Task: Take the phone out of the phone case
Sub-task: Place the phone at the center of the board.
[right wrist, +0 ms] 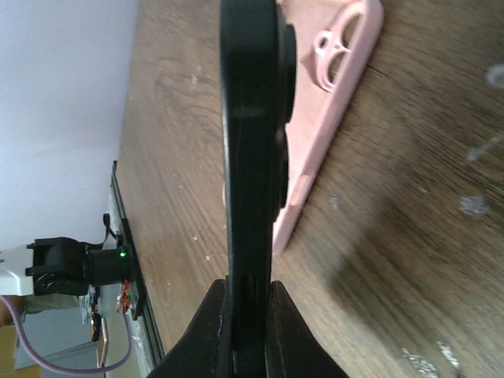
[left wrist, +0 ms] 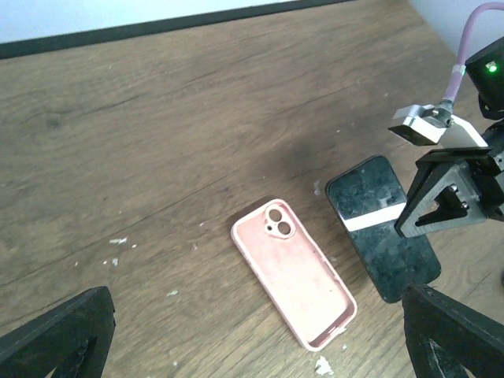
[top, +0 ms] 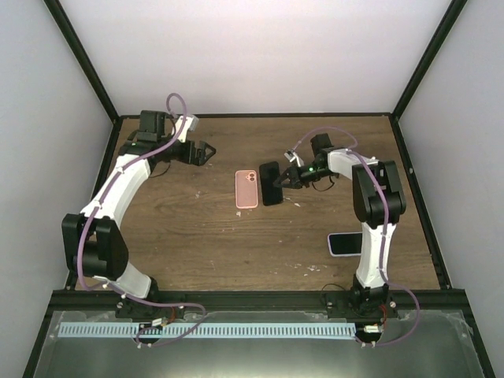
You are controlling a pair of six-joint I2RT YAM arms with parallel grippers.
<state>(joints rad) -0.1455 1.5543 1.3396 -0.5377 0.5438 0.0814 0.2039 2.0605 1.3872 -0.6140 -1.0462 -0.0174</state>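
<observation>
**Phone Clear of Case: Set-Down Stage**

The pink phone case (top: 247, 189) lies empty, inside up, at centre frame in the top view. The black phone (top: 270, 183) sits just to its right. The right gripper (top: 287, 179) clamps it along one edge, jaws narrow. The left gripper (top: 206, 151), at upper left, stands wide and holds nothing. Extraction appears complete. The next move probably calls for lowering the phone flat onto the table (top: 197, 236), apart from the case, then releasing.

A brown wood-grain tabletop (top: 197, 236) carries a black, lilac-rimmed, rounded-rectangle flat slab (top: 342, 245) near its front right edge. Small white flecks (left wrist: 118, 241) dot the tabletop. A black frame bar (top: 252, 115) borders its far edge.
</observation>
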